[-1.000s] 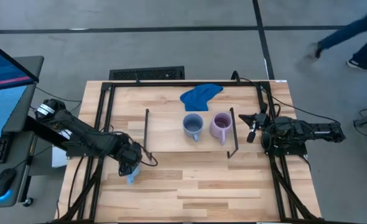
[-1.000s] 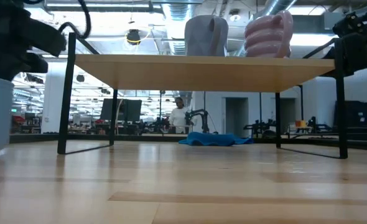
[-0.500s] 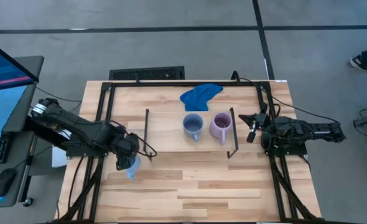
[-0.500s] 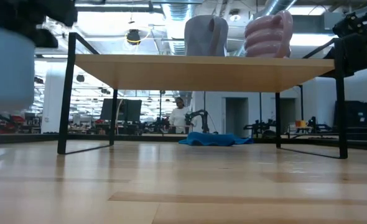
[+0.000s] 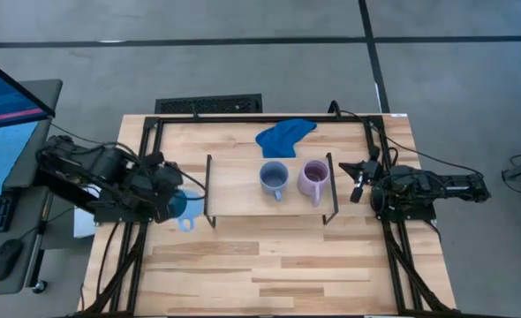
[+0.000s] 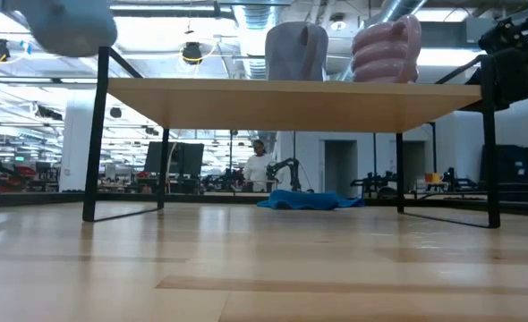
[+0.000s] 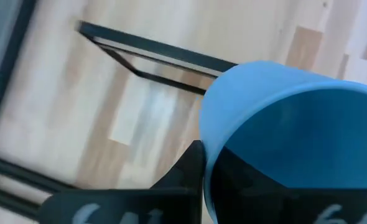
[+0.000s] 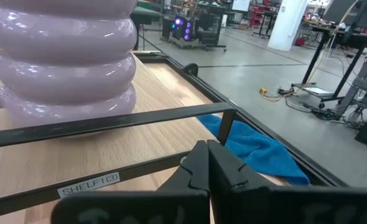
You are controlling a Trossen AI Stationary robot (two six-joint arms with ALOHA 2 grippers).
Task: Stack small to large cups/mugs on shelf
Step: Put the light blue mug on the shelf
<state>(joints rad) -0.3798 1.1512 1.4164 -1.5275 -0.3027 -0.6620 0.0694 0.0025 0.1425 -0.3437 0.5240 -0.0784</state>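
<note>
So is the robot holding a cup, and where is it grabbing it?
Yes. The left tool holds the light sky blue mug by its rim, lifted off the table.

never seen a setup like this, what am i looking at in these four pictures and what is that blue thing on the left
It is a robot with two dark arms at a wooden table, each ending in a two-finger gripper. One picture looks straight down, one looks level across the tabletop, and two come from cameras on the arms' wrists.

On the table stands a low wooden shelf on black wire legs. A grey-blue mug and a ribbed lilac mug sit side by side on it. A blue cloth lies behind the shelf.

The blue thing is a light blue mug. The left gripper holds it by the rim, lifted off the table near the shelf's left end; the low view shows it about as high as the shelf top. The right gripper waits, shut, at the shelf's right end.
</note>
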